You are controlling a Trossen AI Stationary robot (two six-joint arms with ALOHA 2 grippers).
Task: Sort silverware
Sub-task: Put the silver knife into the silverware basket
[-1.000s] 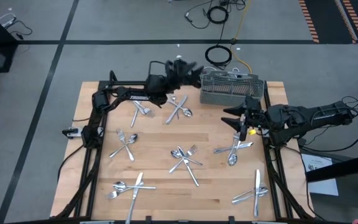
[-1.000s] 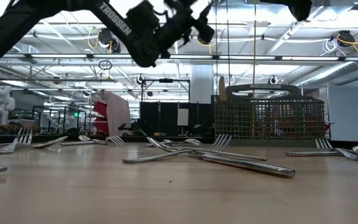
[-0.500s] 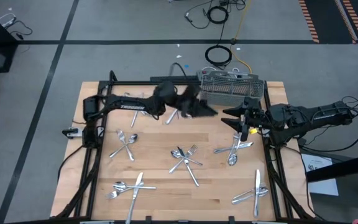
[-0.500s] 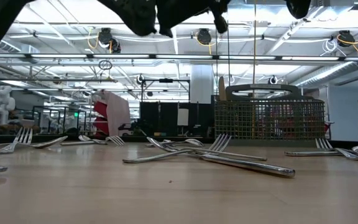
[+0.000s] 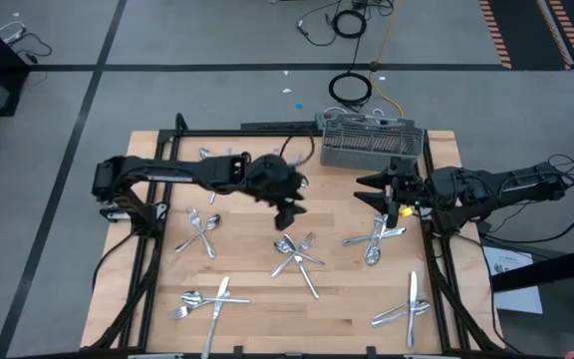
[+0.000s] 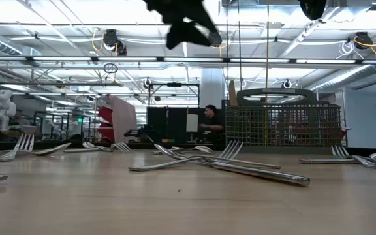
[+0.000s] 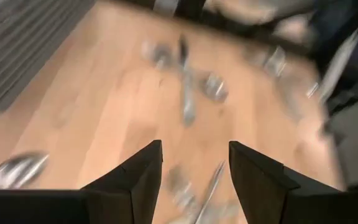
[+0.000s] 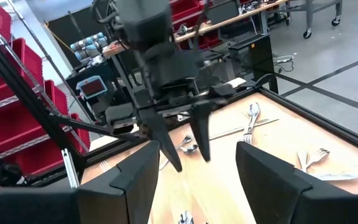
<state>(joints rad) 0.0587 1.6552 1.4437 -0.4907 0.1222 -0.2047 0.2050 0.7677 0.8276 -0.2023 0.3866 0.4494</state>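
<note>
The silverware lies in small crossed heaps across the wooden table, among them one at the centre (image 5: 297,254), one left of it (image 5: 202,231) and one at the right (image 5: 377,237). The grey mesh caddy (image 5: 372,145) stands at the far edge. My left gripper (image 5: 287,209) hangs open above the table's middle, just beyond the centre heap, slanting down, with nothing between its fingers (image 7: 194,168). It shows high up in the low view (image 6: 191,29). My right gripper (image 5: 375,187) waits open and empty near the caddy's near side, above the table's right part.
More heaps lie near the front left (image 5: 207,299), front right (image 5: 407,309) and far left (image 5: 212,157). Bare wood (image 5: 347,299) lies between the heaps. Black frame rails (image 5: 152,259) run along the table's sides. A person (image 6: 209,124) sits in the room far behind the table.
My left gripper has swung from beside the caddy at the far edge toward the near edge, to above the table's middle. Its wrist has rolled and it has tipped down at the wood. It stays open and empty.
</note>
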